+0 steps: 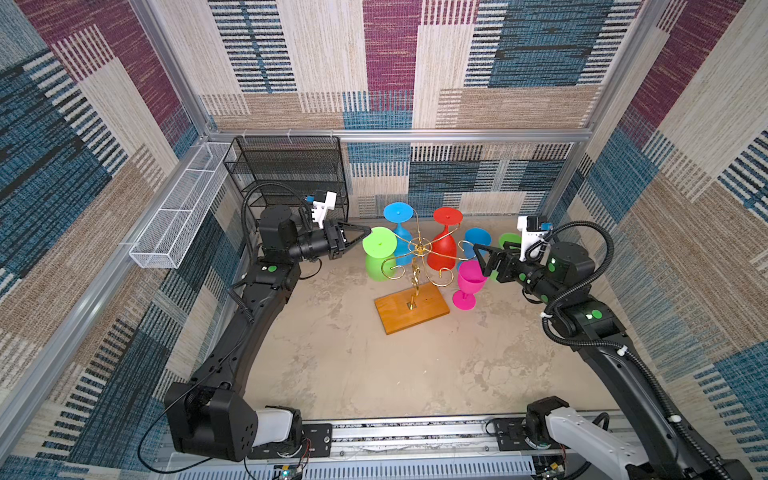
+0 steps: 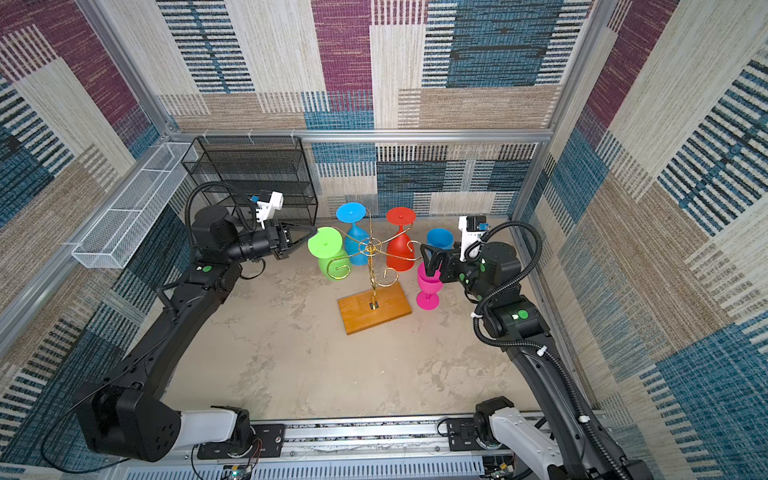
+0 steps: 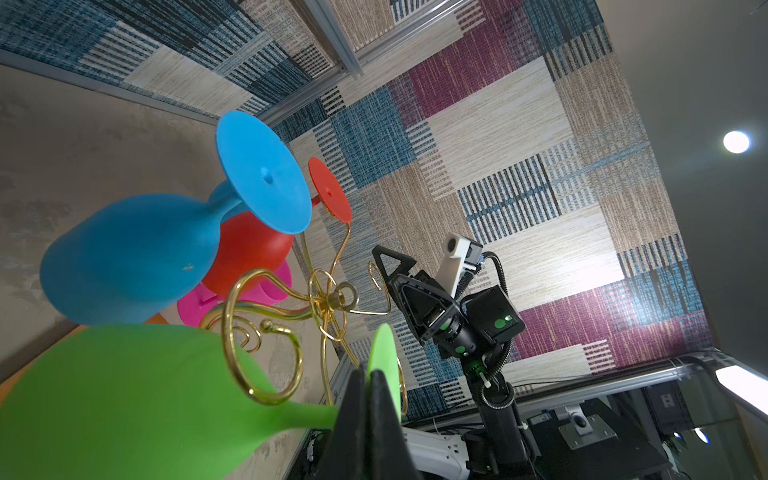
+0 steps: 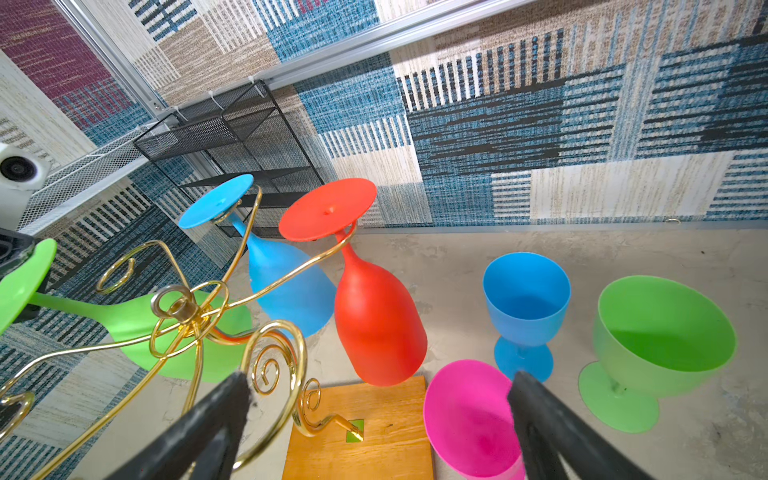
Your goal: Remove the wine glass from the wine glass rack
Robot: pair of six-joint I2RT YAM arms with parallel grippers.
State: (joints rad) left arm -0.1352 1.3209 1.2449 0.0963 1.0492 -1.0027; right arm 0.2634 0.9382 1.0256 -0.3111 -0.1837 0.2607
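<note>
The wine glass rack [image 1: 419, 249] [image 2: 371, 248] is gold wire on a wooden base [image 1: 411, 311] [image 4: 374, 436]. A green wine glass [image 1: 379, 246] [image 2: 325, 243] [image 3: 124, 395] [image 4: 137, 320] hangs tilted at its left side, bowl down. My left gripper [image 1: 365, 230] [image 2: 312, 233] [image 3: 368, 372] is shut on the rim of that glass's foot. Whether the stem still rests in the wire arm is unclear. A blue glass [image 1: 399, 232] and a red glass [image 1: 444, 245] hang upside down from the far arms. My right gripper [image 1: 482, 261] [image 2: 430, 264] [image 4: 378, 386] stands open right of the rack, holding nothing.
A pink glass [image 1: 469, 282] [image 4: 469, 415] stands upright on the table just under the right gripper. Upright blue [image 4: 525, 299] and green [image 4: 660, 332] glasses stand behind it. A black mesh shelf [image 1: 291, 174] and a white wire basket [image 1: 178, 208] sit at the back left.
</note>
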